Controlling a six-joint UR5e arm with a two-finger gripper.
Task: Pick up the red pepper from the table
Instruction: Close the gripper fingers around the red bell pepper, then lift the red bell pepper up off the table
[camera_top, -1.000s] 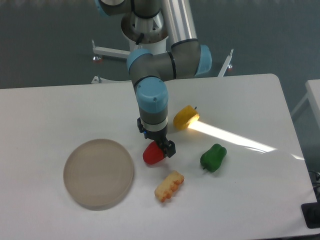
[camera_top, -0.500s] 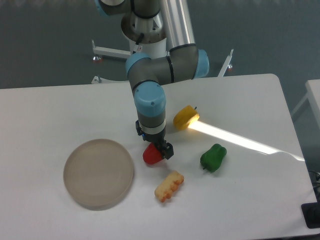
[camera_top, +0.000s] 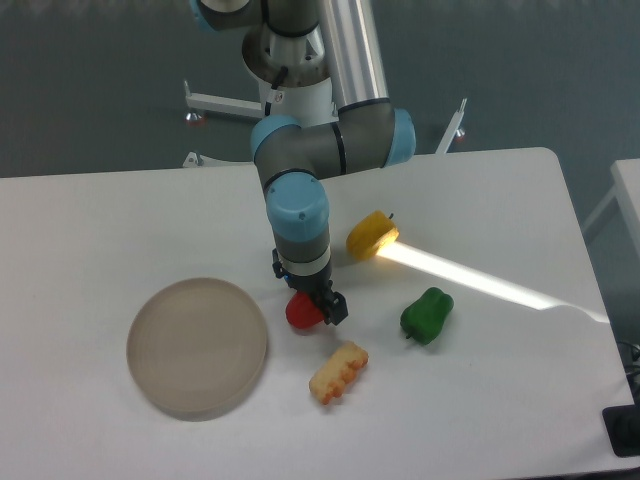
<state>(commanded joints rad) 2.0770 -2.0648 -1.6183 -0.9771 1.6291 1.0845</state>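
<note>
So the arm is right down on the red pepper (camera_top: 301, 312), which sits on the white table (camera_top: 120, 220) between the round beige plate (camera_top: 197, 347) and the green pepper (camera_top: 427, 315), with the yellow pepper (camera_top: 372, 234) further back and a little pale yellow snack-looking thing (camera_top: 339, 372) just in front. The gripper (camera_top: 318, 306) comes in from straight above and covers the pepper's right side, so the pepper peeks out to the left and below the black finger tip. Honestly I cannot tell whether the fingers are clamped on it or just straddling it, since the wrist hides the gap. I also can't say for sure whether the pepper is on the table or a hair off it. My take on doing this step well: get a firm squeeze around the widest part, because that glossy rounded skin looks like it would squirt out of a shallow pinch. Then lift straight up and slowly, without dragging sideways toward the snack piece just in front of it.
</note>
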